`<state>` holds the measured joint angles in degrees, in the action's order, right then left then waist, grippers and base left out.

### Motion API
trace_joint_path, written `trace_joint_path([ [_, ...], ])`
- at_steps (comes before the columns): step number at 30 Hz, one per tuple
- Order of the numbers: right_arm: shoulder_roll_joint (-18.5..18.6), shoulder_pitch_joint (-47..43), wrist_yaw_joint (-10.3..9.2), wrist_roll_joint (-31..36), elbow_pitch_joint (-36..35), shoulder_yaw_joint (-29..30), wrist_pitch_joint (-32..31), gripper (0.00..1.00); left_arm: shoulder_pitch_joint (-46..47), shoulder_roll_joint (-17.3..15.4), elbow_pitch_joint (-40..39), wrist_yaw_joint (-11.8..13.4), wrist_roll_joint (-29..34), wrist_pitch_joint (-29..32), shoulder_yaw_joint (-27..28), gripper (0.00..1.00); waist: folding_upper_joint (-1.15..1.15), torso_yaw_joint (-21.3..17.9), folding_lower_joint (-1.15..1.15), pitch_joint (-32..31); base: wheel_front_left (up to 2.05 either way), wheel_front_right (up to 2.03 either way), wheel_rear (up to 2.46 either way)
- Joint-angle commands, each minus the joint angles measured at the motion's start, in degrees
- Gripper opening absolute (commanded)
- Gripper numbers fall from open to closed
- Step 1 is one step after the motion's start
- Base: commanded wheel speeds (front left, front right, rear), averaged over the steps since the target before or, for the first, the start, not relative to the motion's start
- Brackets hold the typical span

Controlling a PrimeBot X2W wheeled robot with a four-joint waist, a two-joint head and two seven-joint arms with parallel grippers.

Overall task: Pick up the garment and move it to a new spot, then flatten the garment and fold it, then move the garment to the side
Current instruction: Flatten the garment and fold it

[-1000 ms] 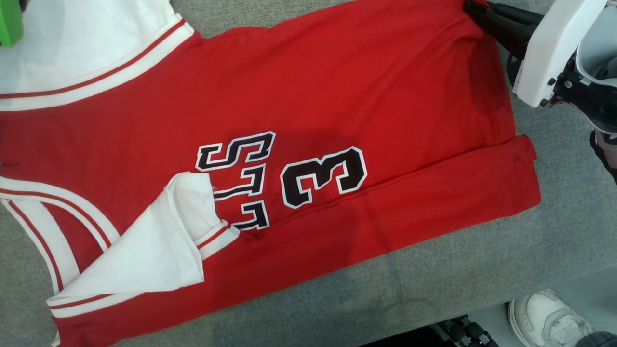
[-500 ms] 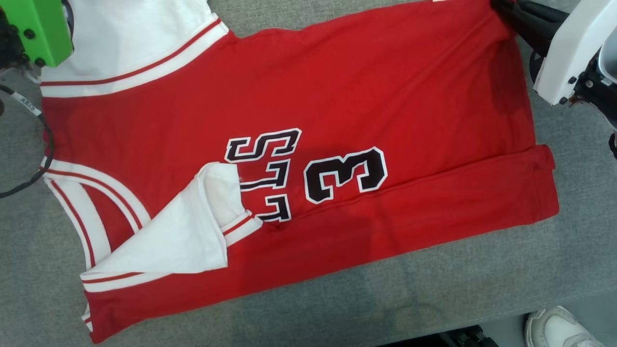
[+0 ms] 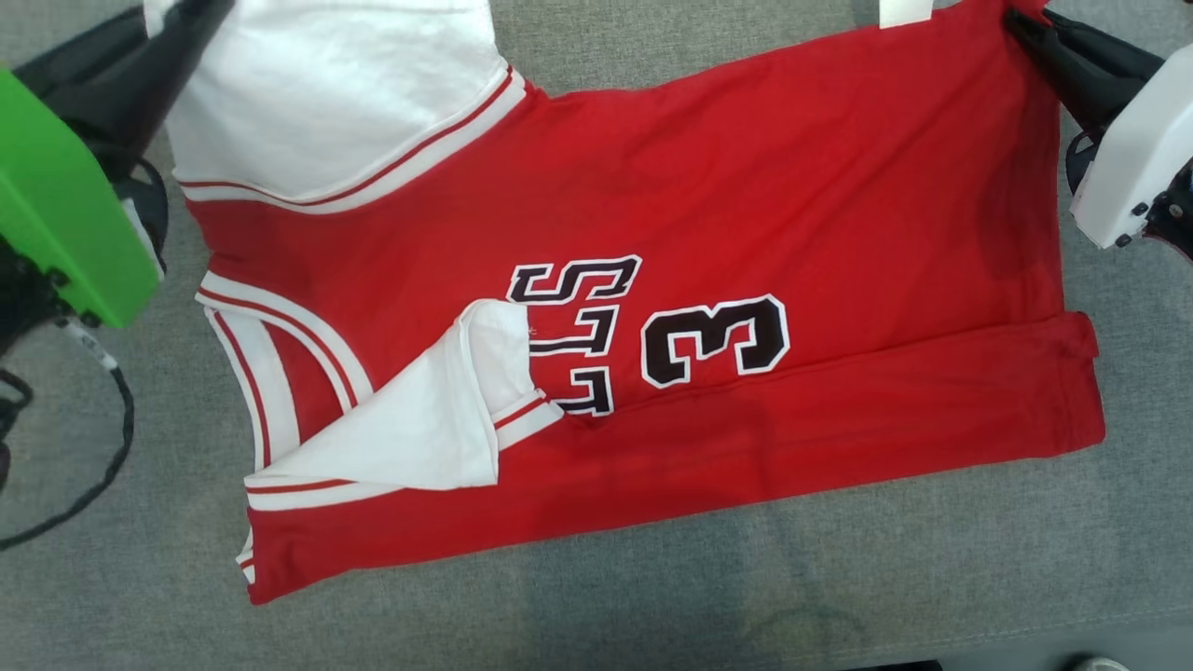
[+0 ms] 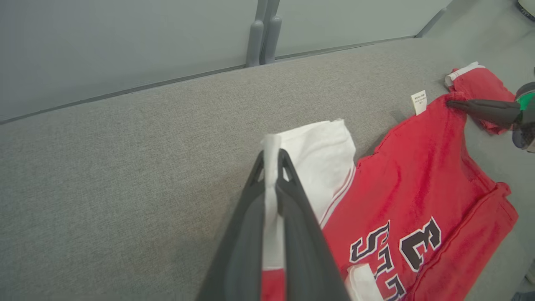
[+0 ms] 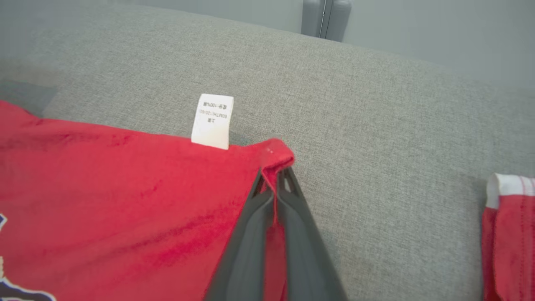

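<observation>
The garment point(image 3: 746, 186) is seen to be made of soft, matt red knit cloth, faintly creased, with white cloth panels point(image 3: 335, 102) of the same dull finish. Its numeral point(image 3: 713, 340) is formed of smoother black patches edged in white. A thin white label point(image 5: 212, 121), cloth or paper, is printed in grey. The table point(image 3: 839, 578) is covered in coarse grey woven fabric, matt throughout. The left pincer point(image 4: 273, 154) and right pincer point(image 5: 276, 172) are shaped from dark matt plastic. A green shell point(image 3: 65, 205) and a white shell point(image 3: 1132, 158) are moulded in smooth plastic with a slight sheen.
</observation>
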<state>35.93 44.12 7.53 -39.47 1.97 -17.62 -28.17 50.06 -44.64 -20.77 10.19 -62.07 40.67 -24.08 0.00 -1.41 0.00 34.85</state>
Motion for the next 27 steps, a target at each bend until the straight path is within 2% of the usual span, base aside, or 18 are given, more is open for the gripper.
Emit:
trace_joint_path([
  [1,0.82,-1.02,-0.08,0.81,-0.58,-0.28,1.4,0.0,-2.14,-0.54,-1.8,0.72,-0.7,-0.62,0.42,0.0,0.0,0.87,0.0,-1.0,0.0,0.0,0.0],
  [6,4.44,-4.91,-0.08,3.26,-3.45,-2.53,6.53,0.0,-10.41,-1.51,-10.39,3.84,-0.85,-3.03,0.95,0.0,0.0,0.82,0.0,-1.81,0.0,0.0,0.0],
  [9,7.21,-8.06,-0.08,5.19,-4.68,-4.54,9.91,0.0,-17.58,-2.15,-16.26,6.61,-0.29,-5.01,0.78,0.0,0.0,0.21,0.0,-2.37,0.0,0.0,0.0],
  [17,10.34,-14.64,-0.08,7.91,-6.07,-4.84,17.27,0.0,-34.63,-3.34,-25.92,12.1,2.22,-10.91,-0.84,0.0,0.0,0.47,0.0,-3.56,0.0,0.0,0.0],
  [21,12.05,-18.68,-0.08,10.12,-8.03,-4.08,21.19,0.0,-41.49,-2.0,-26.58,12.7,2.33,-15.54,-0.63,0.0,0.0,1.25,0.0,-4.58,0.0,0.0,0.0],
  [27,14.89,-24.15,-0.08,14.8,-10.56,-3.65,24.56,0.0,-48.01,-0.55,-23.68,10.26,0.94,-20.21,-1.48,0.0,0.0,1.84,0.0,-6.26,0.0,0.0,0.0],
])
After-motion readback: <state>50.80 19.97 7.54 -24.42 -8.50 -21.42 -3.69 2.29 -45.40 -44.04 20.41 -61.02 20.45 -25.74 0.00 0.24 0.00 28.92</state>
